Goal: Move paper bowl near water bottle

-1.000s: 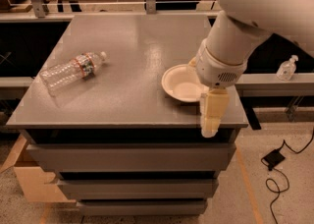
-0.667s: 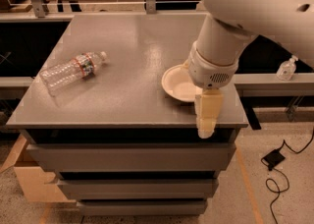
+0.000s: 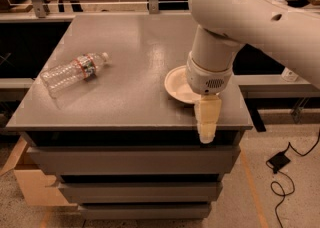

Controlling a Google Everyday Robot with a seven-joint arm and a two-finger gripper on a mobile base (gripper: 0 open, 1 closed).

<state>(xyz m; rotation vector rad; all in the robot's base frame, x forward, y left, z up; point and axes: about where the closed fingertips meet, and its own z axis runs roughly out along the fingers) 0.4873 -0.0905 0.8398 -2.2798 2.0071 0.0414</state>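
Note:
The paper bowl is off-white and round; it sits on the grey table near the front right, partly hidden by my arm. The water bottle lies on its side at the table's left, clear and ribbed, with a white cap and a red-edged label. My gripper hangs down from the white arm at the table's front edge, over the bowl. It is far to the right of the bottle.
The table stands on a stack of grey drawers. A cardboard box sits on the floor at the lower left. A black cable and plug lie on the floor at the right. A metal rail runs behind the table.
My arm has shifted a little to the left and the gripper has moved slightly left along the front edge. The bowl and the bottle have not moved.

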